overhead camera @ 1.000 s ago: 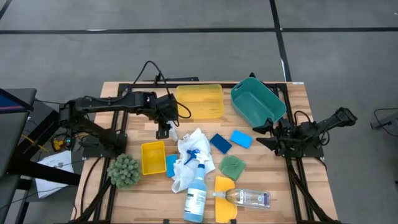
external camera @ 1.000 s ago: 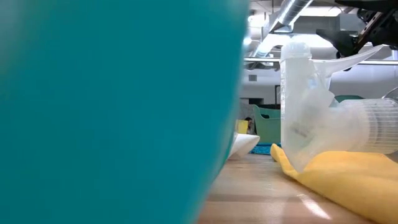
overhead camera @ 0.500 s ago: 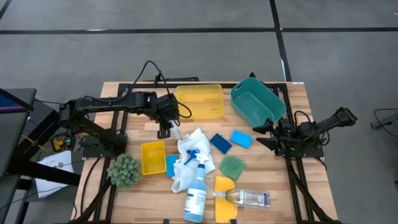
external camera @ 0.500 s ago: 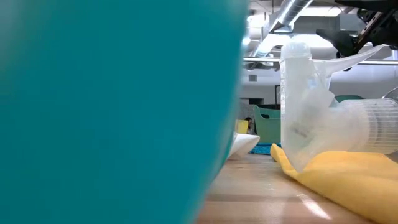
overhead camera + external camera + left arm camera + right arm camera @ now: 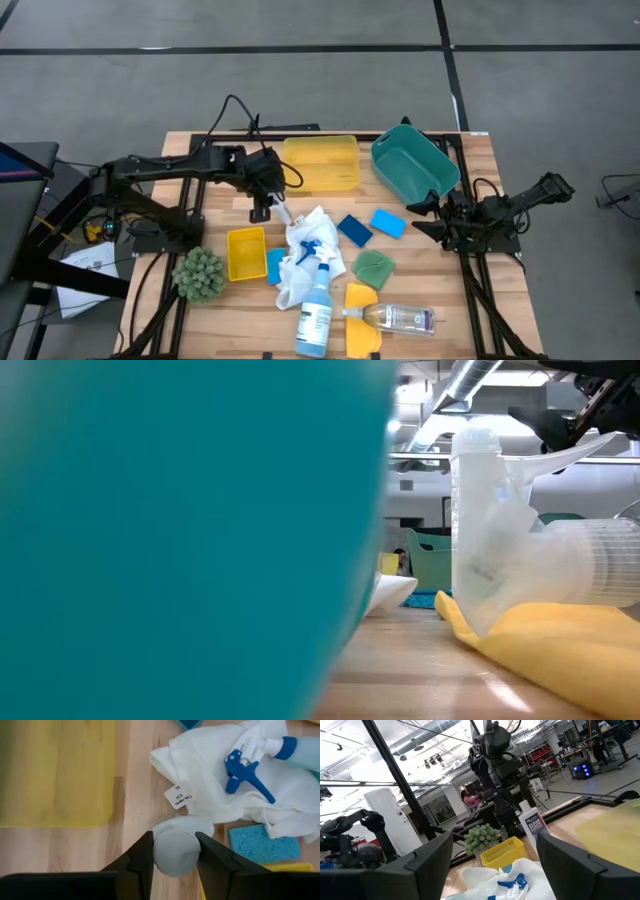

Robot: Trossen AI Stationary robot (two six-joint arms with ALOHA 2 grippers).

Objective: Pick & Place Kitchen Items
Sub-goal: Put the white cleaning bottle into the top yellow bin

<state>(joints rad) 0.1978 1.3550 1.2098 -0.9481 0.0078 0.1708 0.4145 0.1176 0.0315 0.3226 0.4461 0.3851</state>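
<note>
The left gripper point(image 5: 172, 851) is closed around the cap end of the white bottle point(image 5: 176, 846), at about ten o'clock from the white cloth point(image 5: 310, 243) and just below the large yellow tray point(image 5: 321, 163). The bottle should be raised straight, since it is apparently held only at one end and could swing. The right gripper point(image 5: 428, 216) waits open at three o'clock, holding nothing.

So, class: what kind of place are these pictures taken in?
Probably a robotics lab or workshop. The right wrist view shows exposed ceiling ducts and more robot arms on stands, while the wooden table sits on a bare grey floor.
</note>
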